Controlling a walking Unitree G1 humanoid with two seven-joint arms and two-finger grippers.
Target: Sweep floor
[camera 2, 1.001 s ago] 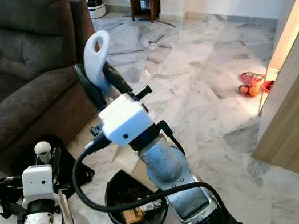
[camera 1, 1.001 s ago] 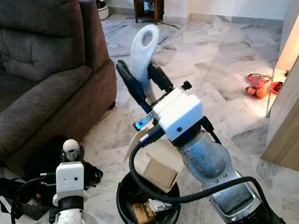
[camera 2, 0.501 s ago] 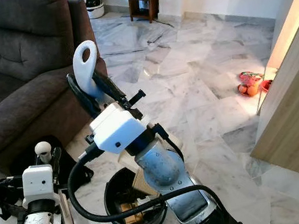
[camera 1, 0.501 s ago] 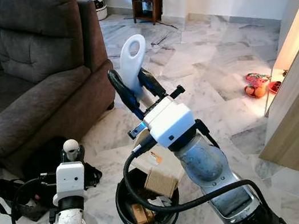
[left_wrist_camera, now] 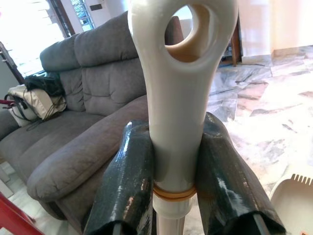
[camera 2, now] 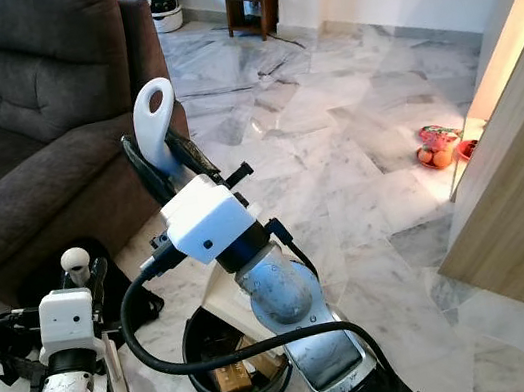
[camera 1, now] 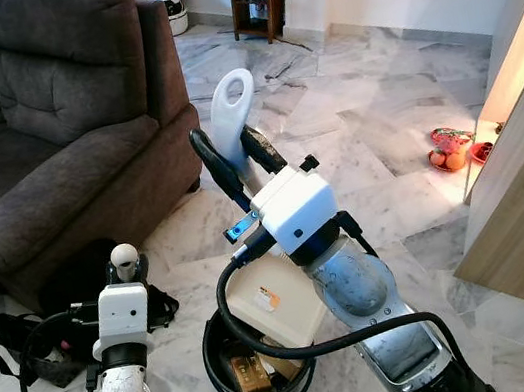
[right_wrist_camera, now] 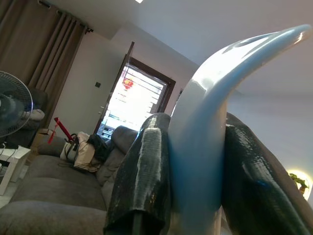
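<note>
Cream rigid-plastic dustpan (camera 1: 278,297): tipped over black round bin (camera 1: 223,368), at 6 o'clock. Right hand (camera 1: 239,151) clamps its looped handle; left hand (left_wrist_camera: 173,171) clamps the brush handle. Likely light, stiff, smooth; grip below loop.

One sofa (camera 1: 40,144), one bin (camera 1: 218,351), one dustpan (camera 1: 275,300)

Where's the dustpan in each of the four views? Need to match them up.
Left eye view: dustpan centre, above the bin, handle up in the right gripper.
Right eye view: left of centre, handle topmost.
Left wrist view: toothed edge, lower right corner.
Right wrist view: handle between the fingers.
Shared landmark: grey sofa.
</note>
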